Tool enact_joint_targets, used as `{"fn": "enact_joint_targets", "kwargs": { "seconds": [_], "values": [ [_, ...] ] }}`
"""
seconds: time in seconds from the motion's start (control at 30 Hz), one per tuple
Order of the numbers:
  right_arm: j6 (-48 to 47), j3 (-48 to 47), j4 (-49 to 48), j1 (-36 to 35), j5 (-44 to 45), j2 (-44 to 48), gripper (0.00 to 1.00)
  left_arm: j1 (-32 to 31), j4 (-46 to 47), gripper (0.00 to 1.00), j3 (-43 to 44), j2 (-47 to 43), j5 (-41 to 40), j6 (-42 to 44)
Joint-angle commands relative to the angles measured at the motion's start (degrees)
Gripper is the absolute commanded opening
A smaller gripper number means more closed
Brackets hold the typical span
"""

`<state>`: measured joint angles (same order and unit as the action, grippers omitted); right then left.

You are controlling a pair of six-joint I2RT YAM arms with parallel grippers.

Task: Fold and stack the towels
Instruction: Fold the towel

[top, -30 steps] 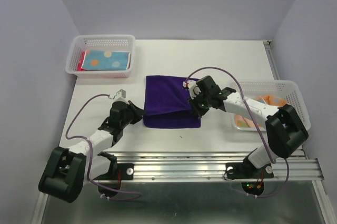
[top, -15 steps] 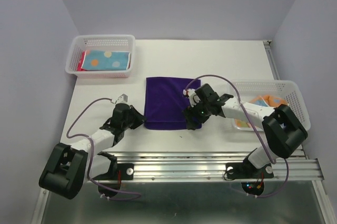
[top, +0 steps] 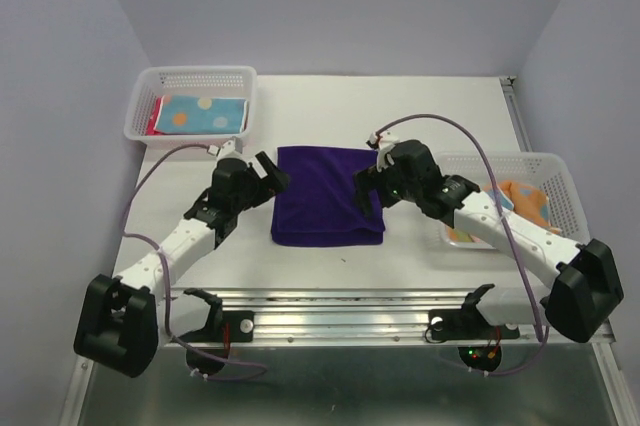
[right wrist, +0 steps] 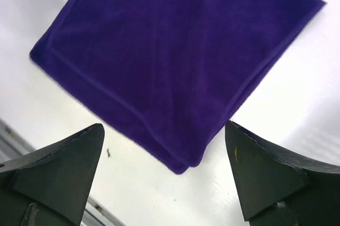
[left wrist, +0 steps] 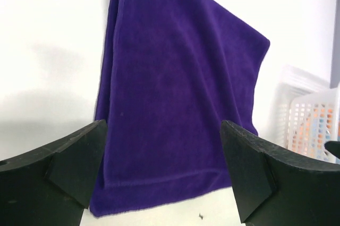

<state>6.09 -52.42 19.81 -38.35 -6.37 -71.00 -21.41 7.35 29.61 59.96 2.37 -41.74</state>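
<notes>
A dark purple towel (top: 325,194) lies folded flat in the middle of the table, also filling the left wrist view (left wrist: 175,98) and the right wrist view (right wrist: 170,61). My left gripper (top: 266,174) hangs open just off its left edge, with nothing between its fingers. My right gripper (top: 364,189) is open above the towel's right edge, also holding nothing. A light blue dotted towel (top: 203,113) lies on a pink one in the left basket (top: 190,77). Orange patterned towels (top: 525,196) lie in the right basket (top: 560,174).
The white mesh baskets stand at the far left and the right of the table. A metal rail (top: 400,311) runs along the near edge. The right basket (left wrist: 308,125) shows beyond the towel in the left wrist view.
Both grippers have let go of the purple towel's near edge, opened wide and lifted back off it. The towel now lies folded in half.
</notes>
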Motion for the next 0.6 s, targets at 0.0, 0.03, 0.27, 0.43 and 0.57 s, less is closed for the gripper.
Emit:
{"fn": "enact_joint_targets", "kwargs": {
  "seconds": [0.0,0.03,0.27,0.43,0.57],
  "values": [
    [6.6,-8.5,-2.9,1.9,14.0,-6.6,1.00,-0.3,0.2,0.99,10.8,8.5,-1.9,6.2],
    [7.9,-8.5,-2.4,3.3,14.0,-8.3,1.00,-0.3,0.4,0.99,12.4,10.6,-1.9,6.9],
    [10.2,-19.2,-4.4,13.7,7.4,-22.9,1.00,-0.2,-2.3,0.99,28.3,30.3,-5.5,12.5],
    [6.8,-27.7,-2.6,16.5,5.8,-33.5,0.97,1.1,-7.3,0.87,40.9,44.9,-6.1,14.5],
    [7.0,-34.8,-0.7,19.7,2.7,-42.5,0.88,2.4,-9.5,0.80,46.2,51.1,-5.6,14.7]
  ]
}}
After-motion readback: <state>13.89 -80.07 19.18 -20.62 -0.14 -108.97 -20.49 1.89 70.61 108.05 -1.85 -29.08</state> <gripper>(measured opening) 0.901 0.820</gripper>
